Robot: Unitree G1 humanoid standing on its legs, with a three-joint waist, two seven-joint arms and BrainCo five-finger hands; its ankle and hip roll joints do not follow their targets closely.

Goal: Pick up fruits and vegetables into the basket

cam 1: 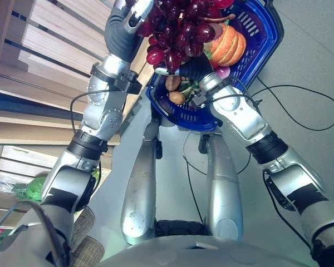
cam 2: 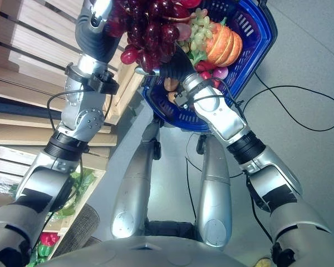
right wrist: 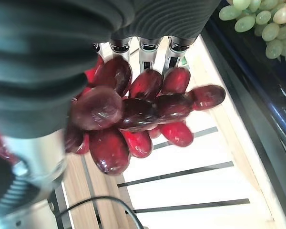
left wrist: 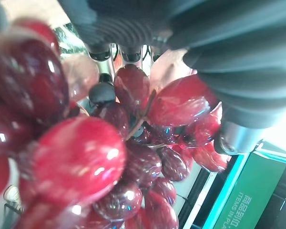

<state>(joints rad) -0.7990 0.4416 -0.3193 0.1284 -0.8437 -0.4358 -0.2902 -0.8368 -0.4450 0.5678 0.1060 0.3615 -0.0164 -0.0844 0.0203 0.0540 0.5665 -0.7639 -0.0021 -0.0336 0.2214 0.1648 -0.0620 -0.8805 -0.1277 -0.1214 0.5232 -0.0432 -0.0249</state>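
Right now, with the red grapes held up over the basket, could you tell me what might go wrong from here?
The red grapes hang at the left rim of the blue basket, so on release part of the bunch may fall outside. The basket already holds a small pumpkin and green grapes, so the bunch may land on top and roll. Both the left hand and right hand touch the bunch; uneven release could tug grapes off.

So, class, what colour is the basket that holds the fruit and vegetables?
Blue. The basket shows best in the right eye view, behind the red grapes.
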